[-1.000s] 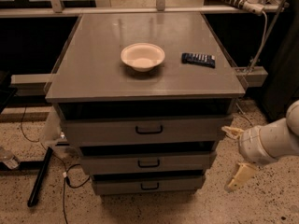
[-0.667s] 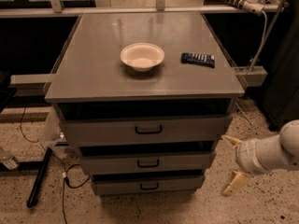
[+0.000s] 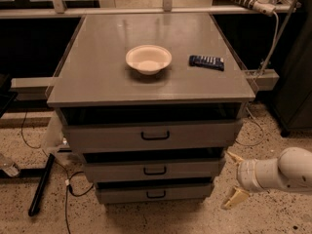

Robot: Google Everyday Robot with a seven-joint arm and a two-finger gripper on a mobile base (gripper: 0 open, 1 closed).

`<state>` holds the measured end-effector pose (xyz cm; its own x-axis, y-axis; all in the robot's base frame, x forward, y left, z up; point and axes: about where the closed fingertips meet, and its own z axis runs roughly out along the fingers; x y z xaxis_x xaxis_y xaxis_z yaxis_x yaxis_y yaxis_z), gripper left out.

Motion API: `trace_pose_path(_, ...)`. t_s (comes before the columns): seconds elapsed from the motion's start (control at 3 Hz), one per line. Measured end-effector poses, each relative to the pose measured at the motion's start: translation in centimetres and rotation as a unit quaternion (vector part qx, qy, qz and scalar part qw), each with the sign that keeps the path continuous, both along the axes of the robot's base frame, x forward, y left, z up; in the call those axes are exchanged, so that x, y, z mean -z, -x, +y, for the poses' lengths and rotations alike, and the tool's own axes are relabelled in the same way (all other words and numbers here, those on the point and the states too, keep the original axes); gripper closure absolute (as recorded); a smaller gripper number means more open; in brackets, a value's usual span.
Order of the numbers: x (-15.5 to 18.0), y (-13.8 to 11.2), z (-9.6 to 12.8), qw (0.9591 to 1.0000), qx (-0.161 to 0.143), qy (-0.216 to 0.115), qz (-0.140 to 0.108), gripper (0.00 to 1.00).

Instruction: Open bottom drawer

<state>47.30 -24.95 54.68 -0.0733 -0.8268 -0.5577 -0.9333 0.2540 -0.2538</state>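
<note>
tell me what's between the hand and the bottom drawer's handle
Nothing in the camera view: the open hand sits right of the bottom drawer, with only speckled floor and the drawer's own bare front before the handle.

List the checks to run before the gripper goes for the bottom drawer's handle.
1. The handle of the bottom drawer shows, uncovered: ok.
2. The gripper has its jaws spread apart: ok.
3. The gripper lined up with the handle: not ok; it hangs right of the cabinet, low down.
4. The floor cable lies left of the drawer, away from the gripper's side: ok.
5. Drawer free to slide: cannot tell.
</note>
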Motion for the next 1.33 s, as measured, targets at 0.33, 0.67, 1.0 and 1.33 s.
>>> trace_pose_path(0.33, 0.0, 0.0, 0.1, 1.0000, -0.002, 0.000, 0.000, 0.00)
trace_pose_path(0.67, 2.9, 0.1, 1.3, 0.9998, -0.010, 0.007, 0.013, 0.00)
trace_pose_path(1.0, 8.5, -0.8, 2.1, 0.9994, -0.011, 0.014, 0.029, 0.00)
trace_pose_path(1.33, 15.1, -0.8, 2.5, 0.9990, -0.011, 0.018, 0.040, 0.00)
